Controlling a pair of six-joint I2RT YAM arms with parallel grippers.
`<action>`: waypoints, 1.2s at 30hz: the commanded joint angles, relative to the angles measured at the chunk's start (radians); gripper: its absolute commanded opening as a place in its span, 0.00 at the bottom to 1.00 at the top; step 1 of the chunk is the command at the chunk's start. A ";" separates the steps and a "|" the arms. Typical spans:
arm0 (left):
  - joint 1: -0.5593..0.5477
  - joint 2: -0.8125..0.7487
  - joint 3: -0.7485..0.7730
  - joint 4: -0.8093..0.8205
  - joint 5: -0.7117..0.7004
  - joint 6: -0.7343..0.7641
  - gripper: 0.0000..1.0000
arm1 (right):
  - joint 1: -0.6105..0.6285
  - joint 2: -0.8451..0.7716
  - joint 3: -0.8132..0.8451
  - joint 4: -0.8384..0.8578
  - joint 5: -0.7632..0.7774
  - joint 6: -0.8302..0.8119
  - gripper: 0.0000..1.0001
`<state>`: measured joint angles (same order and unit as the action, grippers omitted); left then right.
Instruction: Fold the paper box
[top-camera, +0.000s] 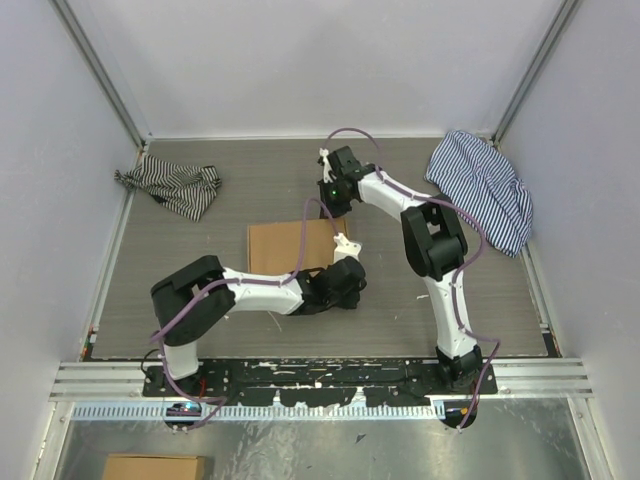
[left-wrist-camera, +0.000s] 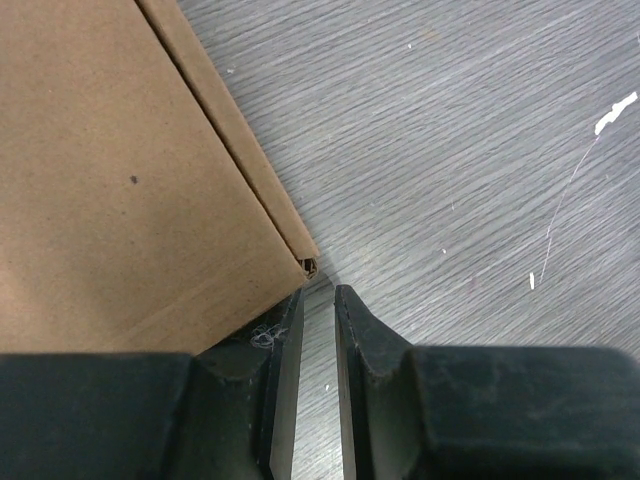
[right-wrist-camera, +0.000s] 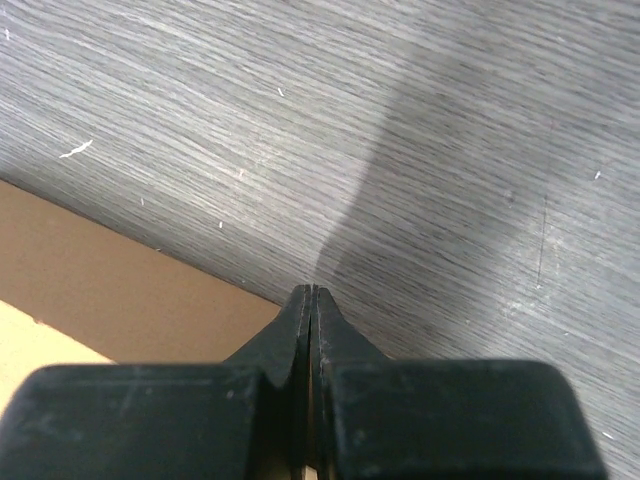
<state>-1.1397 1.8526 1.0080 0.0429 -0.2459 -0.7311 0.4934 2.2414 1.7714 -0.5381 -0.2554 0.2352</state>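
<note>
The paper box (top-camera: 288, 247) is plain brown cardboard and lies closed and flat at the table's middle. My left gripper (top-camera: 345, 283) is at the box's near right corner. In the left wrist view the box (left-wrist-camera: 120, 180) fills the left side, and the gripper (left-wrist-camera: 320, 290) sits just before its corner, jaws a narrow gap apart with only table between them. My right gripper (top-camera: 332, 203) hovers at the box's far right corner. In the right wrist view it (right-wrist-camera: 313, 288) is shut and empty over the table, with the box (right-wrist-camera: 120, 290) to its left.
A striped cloth (top-camera: 175, 186) lies crumpled at the back left. A larger striped cloth (top-camera: 485, 185) lies at the back right edge. White walls close the table on three sides. Another brown cardboard piece (top-camera: 155, 467) lies below the table's front rail.
</note>
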 joint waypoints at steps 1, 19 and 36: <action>0.024 -0.001 0.002 -0.047 -0.037 0.024 0.27 | -0.006 -0.015 0.012 -0.114 -0.001 -0.007 0.04; 0.009 -0.275 0.043 -0.198 -0.047 0.112 0.98 | -0.047 -0.365 -0.113 0.027 0.192 0.017 0.48; 0.270 -1.062 -0.262 -0.617 -0.311 0.116 0.98 | -0.051 -1.093 -0.767 0.140 0.402 0.155 1.00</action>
<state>-0.9844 0.8555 0.8131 -0.4274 -0.5346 -0.6350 0.4419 1.3048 1.1431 -0.4870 0.0967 0.3225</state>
